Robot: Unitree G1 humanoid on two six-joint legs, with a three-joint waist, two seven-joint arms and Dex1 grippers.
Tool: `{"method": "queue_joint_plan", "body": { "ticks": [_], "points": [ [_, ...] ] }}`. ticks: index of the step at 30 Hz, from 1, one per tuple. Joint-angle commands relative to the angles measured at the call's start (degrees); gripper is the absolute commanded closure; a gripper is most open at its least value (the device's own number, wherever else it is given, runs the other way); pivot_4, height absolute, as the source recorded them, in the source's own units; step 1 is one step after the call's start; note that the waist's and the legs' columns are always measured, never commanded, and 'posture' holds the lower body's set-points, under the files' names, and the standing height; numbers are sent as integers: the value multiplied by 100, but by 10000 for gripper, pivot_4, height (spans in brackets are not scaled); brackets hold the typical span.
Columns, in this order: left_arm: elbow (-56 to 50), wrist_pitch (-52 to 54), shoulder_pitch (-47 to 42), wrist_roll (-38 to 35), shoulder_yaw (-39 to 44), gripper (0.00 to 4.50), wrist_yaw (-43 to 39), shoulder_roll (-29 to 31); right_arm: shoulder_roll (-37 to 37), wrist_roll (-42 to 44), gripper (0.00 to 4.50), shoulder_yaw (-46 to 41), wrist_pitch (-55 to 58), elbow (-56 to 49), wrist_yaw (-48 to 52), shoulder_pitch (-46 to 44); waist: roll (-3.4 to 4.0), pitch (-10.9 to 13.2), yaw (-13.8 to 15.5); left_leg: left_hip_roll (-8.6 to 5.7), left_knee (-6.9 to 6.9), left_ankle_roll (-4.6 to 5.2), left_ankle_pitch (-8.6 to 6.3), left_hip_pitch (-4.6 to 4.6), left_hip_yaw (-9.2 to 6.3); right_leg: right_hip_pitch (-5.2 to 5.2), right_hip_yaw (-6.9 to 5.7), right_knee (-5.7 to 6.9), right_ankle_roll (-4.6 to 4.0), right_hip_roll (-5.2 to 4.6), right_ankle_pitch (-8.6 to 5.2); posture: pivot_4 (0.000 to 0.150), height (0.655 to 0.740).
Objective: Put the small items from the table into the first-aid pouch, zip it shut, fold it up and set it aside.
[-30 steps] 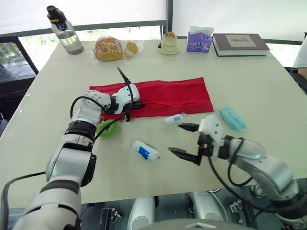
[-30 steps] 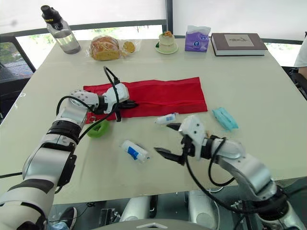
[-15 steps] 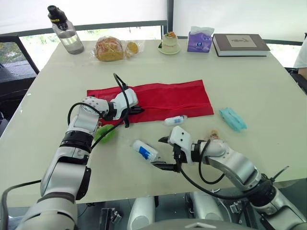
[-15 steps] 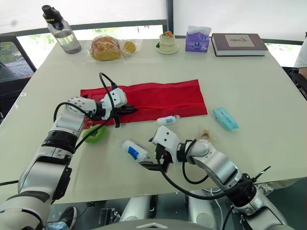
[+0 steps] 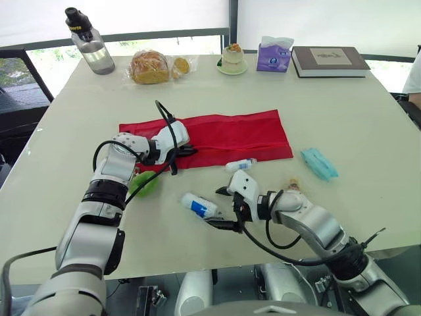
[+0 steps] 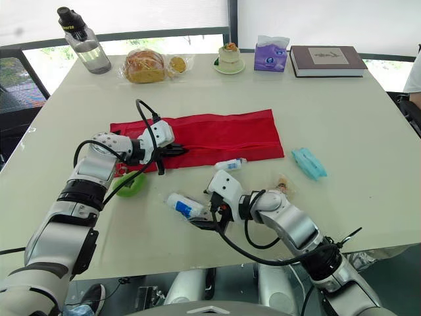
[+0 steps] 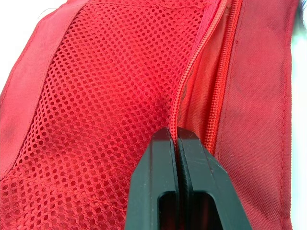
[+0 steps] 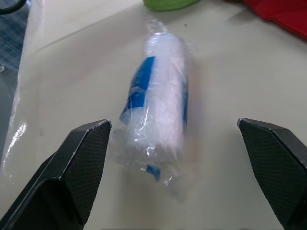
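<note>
The red first-aid pouch (image 5: pixel 223 135) lies flat and unzipped mid-table. My left gripper (image 5: pixel 187 150) is shut on the pouch's zipper edge (image 7: pixel 192 72) beside the mesh pocket. My right gripper (image 5: pixel 214 207) is open just right of a white roll with a blue label (image 5: pixel 199 206). That wrapped roll (image 8: pixel 160 96) lies just beyond the spread fingers, untouched. A small white bottle (image 5: pixel 239 164), a teal packet (image 5: pixel 319 163), a green item (image 5: pixel 146 182) and a small wrapped piece (image 5: pixel 291 184) lie loose on the table.
Along the far edge stand a water bottle (image 5: pixel 89 43), bagged bread (image 5: pixel 150 67), a small cake on a saucer (image 5: pixel 232 59), a purple tissue pack (image 5: pixel 273 54) and a book (image 5: pixel 329 60). A person's sleeve (image 5: pixel 414 72) shows at the right edge.
My right gripper has swung left and low across the table from near the teal packet to the white roll. The left gripper has drawn the pouch's end slightly left.
</note>
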Motion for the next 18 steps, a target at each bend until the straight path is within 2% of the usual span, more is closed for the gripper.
{"method": "queue_joint_plan", "body": {
  "ticks": [1, 2, 4, 5, 8, 9, 11, 18],
  "points": [
    [-113, -7, -80, -43, 66, 45000, 23, 30, -130, 126, 5237, -168, 103, -468, 77, 124, 0, 0, -2, 0, 0, 0, 0, 0, 0, 0, 0, 0, 0, 0, 0, 1500, 7400],
    [-98, -11, -83, -42, 64, 45000, 21, 31, -138, 128, 5853, -129, 114, -497, 98, 139, 0, 0, -3, 0, 0, 0, 0, 0, 0, 0, 0, 0, 0, 0, 0, 1500, 7400],
    [-76, -18, -88, -35, 60, 45000, 18, 36, -87, 132, 14256, -56, 141, -502, 104, 141, 0, 0, -6, 0, 0, 0, 0, 0, -1, 0, 0, 0, 0, 0, 0, 1500, 7400],
    [-69, -22, -89, -33, 59, 45000, 15, 39, -53, 124, 16572, -31, 147, -489, 98, 135, 0, 0, -6, 0, 0, 0, 0, 0, -1, 0, 0, 0, 0, 0, 0, 1500, 7400],
    [-58, -15, -110, -27, 55, 45000, 2, 50, 69, -76, 31470, 122, -58, -258, 127, -12, 0, 0, -7, 0, 0, 0, 0, 0, -1, 0, 0, 0, 0, 1, 0, 1500, 7400],
    [-53, -16, -116, -24, 54, 45000, -3, 56, 81, -130, 37669, 159, -106, -202, 142, -52, 0, 0, -7, 0, 0, 0, 0, 1, -1, 0, 0, 0, 0, 1, 0, 1500, 7400],
    [-59, -11, -119, -20, 59, 45000, -11, 82, 96, -234, 43965, 212, -226, -104, 167, -97, 0, 0, -4, 0, 0, 0, 0, 0, -1, 0, 0, 0, 0, 1, 0, 1500, 7400],
    [-109, 11, -87, -27, 86, 45000, 4, 141, 117, -271, 43965, 106, -373, -70, 188, -25, 0, 0, -8, 0, 0, 0, 0, 0, -1, 0, -1, 0, 0, 1, 0, 1500, 7400]
  ]
}}
